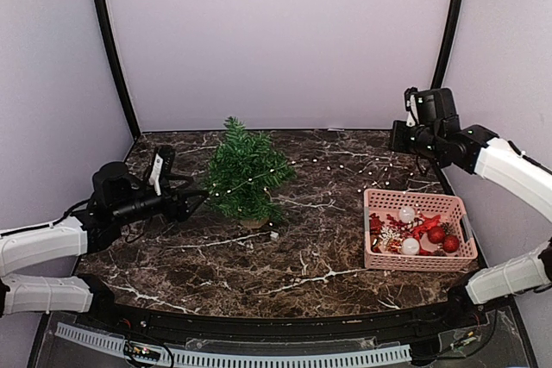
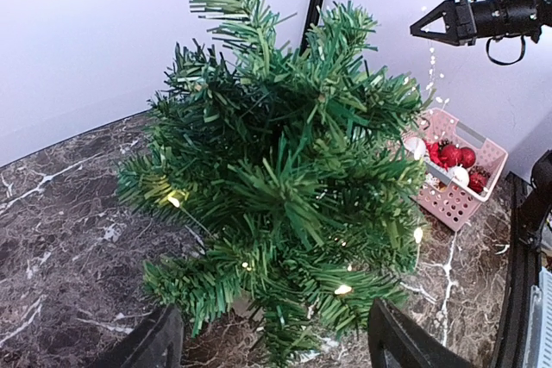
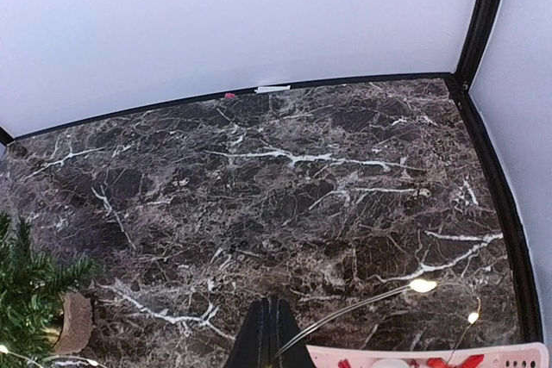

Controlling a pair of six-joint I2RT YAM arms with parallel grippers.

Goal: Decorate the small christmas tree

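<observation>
Small christmas tree (image 1: 244,171) on surface (image 1: 328,256), left of centre
Left wrist view alone shows left hand (image 1: 197,202) gaping astride its branches; right hand (image 3: 270,329) pinches a light string (image 3: 362,303); pink basket (image 1: 371,230) holds baubles (image 1: 435,234).

Dark marble table (image 1: 319,247). Upright small christmas tree (image 1: 246,171) at 10 o'clock of centre. At its 8 o'clock, left gripper (image 1: 197,201), tips at foliage. Dotted light string (image 1: 332,161) runs from tree toward raised right gripper (image 1: 395,137) at 2 o'clock. At 4 o'clock, pink basket (image 1: 418,262) holding red and white baubles (image 1: 429,237).
</observation>
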